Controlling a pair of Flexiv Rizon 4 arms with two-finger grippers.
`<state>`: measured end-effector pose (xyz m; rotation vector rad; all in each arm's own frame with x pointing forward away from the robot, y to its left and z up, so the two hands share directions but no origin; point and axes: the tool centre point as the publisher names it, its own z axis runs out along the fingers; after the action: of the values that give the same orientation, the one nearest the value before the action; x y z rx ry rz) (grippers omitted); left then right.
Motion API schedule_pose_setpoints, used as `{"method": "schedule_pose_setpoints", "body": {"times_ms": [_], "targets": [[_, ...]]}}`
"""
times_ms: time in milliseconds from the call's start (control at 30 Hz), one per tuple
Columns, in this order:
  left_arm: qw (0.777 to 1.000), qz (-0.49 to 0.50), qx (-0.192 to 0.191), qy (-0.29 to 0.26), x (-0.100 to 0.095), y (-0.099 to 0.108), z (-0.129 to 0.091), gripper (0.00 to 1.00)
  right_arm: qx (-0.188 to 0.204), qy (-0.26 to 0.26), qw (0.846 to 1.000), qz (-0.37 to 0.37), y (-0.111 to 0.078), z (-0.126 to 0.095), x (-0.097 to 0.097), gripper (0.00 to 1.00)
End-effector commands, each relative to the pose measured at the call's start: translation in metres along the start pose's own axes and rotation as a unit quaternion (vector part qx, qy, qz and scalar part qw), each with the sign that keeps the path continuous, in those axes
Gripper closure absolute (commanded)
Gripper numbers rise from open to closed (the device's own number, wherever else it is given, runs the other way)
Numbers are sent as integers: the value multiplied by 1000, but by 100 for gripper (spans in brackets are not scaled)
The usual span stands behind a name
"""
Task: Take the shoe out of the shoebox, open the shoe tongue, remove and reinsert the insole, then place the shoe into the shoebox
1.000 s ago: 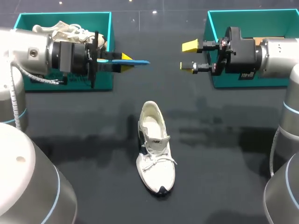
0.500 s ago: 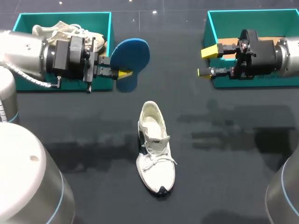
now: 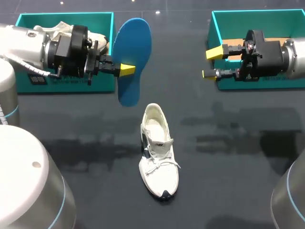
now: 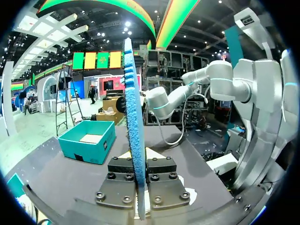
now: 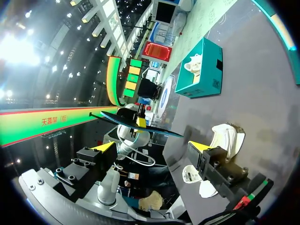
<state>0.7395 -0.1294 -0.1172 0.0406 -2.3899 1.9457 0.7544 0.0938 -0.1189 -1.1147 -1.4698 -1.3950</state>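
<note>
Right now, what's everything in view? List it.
left box, right box: 2, teal, the table's far corners
shoe: 1, white, mid-table, toe toward the robot
second shoe: 1, off-white, in the left box
insole: 1, blue, in the air beyond the shoe
table: 1, black
left gripper: 1, yellow tips, shut on the insole
right gripper: 1, yellow tips, open, by the right box

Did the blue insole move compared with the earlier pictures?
Yes. The blue insole, in the left pincer, has turned from edge-on to broad-face beside the left shoebox.
</note>
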Motion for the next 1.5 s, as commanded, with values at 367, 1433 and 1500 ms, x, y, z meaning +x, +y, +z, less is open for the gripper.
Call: {"method": "schedule_pose_setpoints", "body": {"times_ms": [367, 1433, 1500], "targets": [[922, -372, 0, 105, -14, 5, 5, 100, 0, -2, 1000, 1, -1, 1, 0, 0], [785, -615, 58, 53, -31, 52, 69, 100, 0, -2, 1000, 1, -1, 1, 0, 0], [779, -622, 61, 55, -31, 55, 73, 100, 0, -2, 1000, 1, -1, 1, 0, 0]]}}
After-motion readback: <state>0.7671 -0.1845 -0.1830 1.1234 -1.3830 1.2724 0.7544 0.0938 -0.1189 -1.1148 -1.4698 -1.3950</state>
